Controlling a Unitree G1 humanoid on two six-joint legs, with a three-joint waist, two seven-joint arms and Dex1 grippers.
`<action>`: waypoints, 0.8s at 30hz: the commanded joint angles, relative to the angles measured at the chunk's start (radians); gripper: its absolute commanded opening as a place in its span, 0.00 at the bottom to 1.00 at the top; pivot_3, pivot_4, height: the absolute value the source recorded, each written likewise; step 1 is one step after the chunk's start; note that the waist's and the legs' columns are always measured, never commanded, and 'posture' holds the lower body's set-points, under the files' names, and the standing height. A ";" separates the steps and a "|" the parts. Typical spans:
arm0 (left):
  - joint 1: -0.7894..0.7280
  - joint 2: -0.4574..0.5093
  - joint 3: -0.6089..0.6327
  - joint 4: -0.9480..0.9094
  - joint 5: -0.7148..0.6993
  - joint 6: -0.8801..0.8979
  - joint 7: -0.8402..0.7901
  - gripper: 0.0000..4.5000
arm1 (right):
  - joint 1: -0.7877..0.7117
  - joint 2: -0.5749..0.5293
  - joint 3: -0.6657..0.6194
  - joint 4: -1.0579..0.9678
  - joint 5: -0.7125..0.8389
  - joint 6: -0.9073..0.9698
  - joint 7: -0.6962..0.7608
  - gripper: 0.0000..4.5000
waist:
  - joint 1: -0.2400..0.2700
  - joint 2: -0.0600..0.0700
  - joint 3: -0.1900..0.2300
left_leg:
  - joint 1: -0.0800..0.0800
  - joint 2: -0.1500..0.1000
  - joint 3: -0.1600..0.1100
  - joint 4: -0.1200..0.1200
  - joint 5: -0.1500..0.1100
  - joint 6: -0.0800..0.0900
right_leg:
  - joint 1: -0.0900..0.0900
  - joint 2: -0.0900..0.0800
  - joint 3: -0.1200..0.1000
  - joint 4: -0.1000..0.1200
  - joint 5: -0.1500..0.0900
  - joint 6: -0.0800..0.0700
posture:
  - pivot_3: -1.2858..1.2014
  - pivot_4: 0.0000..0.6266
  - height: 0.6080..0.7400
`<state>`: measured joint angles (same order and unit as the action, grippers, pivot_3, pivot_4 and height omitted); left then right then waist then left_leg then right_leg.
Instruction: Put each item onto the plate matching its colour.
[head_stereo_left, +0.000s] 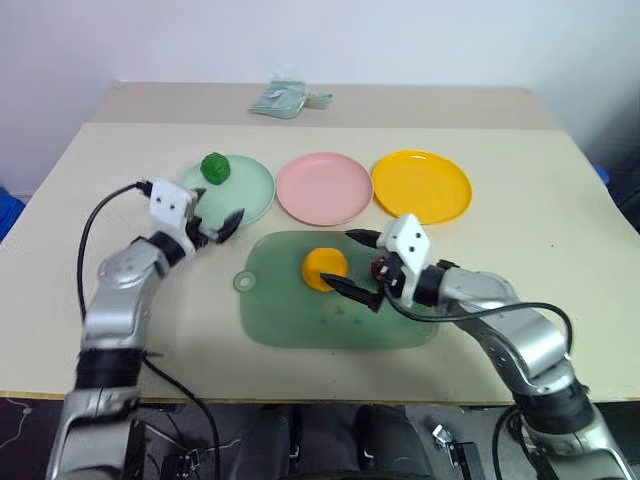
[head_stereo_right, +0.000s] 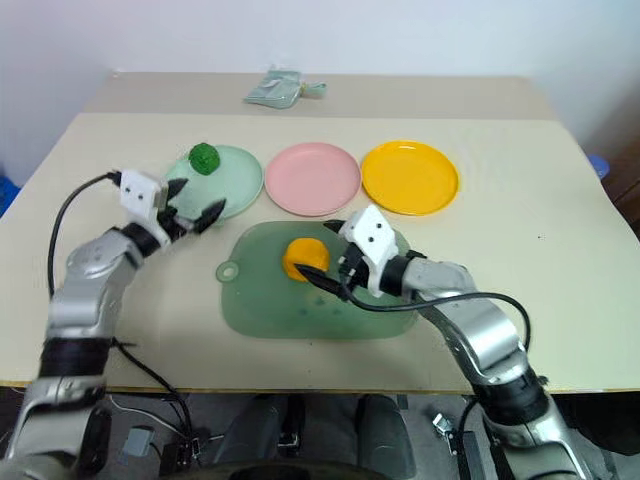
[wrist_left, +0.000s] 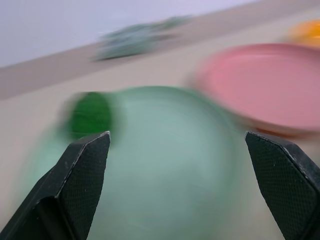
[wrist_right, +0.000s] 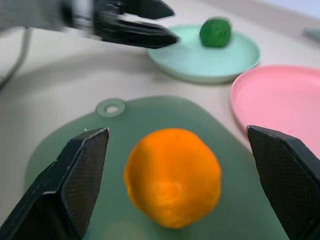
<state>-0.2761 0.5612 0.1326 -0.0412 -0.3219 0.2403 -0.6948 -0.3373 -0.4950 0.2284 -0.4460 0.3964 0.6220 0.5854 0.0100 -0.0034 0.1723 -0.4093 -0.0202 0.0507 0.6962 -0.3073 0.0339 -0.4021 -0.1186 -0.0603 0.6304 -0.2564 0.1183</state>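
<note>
A big tan table (head_stereo_left: 520, 230) holds three round plates in a row – a mint green plate (head_stereo_left: 250, 195), a pink plate (head_stereo_left: 323, 188), a yellow plate (head_stereo_left: 421, 185) – a green tray (head_stereo_left: 290, 310) nearer, and a crumpled green thing (head_stereo_left: 283, 100) at the far edge.

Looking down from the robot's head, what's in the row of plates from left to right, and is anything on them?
Mint green plate with a dark green ball on its far left side → pink plate, bare → yellow plate, bare.

Green ball (head_stereo_left: 215, 167) on mint plate (head_stereo_left: 250, 195), 10 o'clock side. Orange ball (head_stereo_left: 325, 268) on tray (head_stereo_left: 290, 315), right gripper (head_stereo_left: 357, 267) straddling, jaws wide.
</note>
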 joint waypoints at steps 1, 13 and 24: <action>0.098 0.064 -0.026 -0.181 -0.091 0.053 -0.148 0.98 | -0.042 0.020 0.040 0.035 -0.042 0.028 -0.010 1.00 | 0.002 0.000 0.000 | 0.000 0.000 0.000 0.000 0.000 0.000 | 0.000 0.000 0.000 0.000 0.000 0.000 | 0.52 0.24 1.00; 0.249 0.108 0.000 -0.353 -0.185 0.143 -0.191 1.00 | -0.092 0.077 0.050 0.079 -0.071 0.050 0.007 0.66 | -0.002 0.001 0.000 | 0.000 0.000 0.000 0.000 0.000 0.000 | 0.000 0.000 0.000 0.000 0.000 0.000 | 0.52 0.24 1.00; 0.266 0.061 -0.095 -0.436 -0.188 0.141 -0.193 1.00 | -0.371 0.094 -0.229 0.514 -0.216 0.011 -0.324 0.66 | 0.001 0.001 0.000 | 0.000 -0.001 0.000 0.000 0.000 0.000 | -0.001 0.000 0.000 0.000 0.000 -0.001 | 0.52 0.24 1.00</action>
<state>-0.0065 0.6274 0.0486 -0.4415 -0.4934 0.3855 -0.8916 -0.6963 -0.3840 0.0436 -0.0294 0.2345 0.6611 0.3243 0.0108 -0.0024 0.1725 -0.4092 -0.0212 0.0506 0.6956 -0.3075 0.0341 -0.4030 -0.1184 -0.0597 0.6307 -0.2564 0.1177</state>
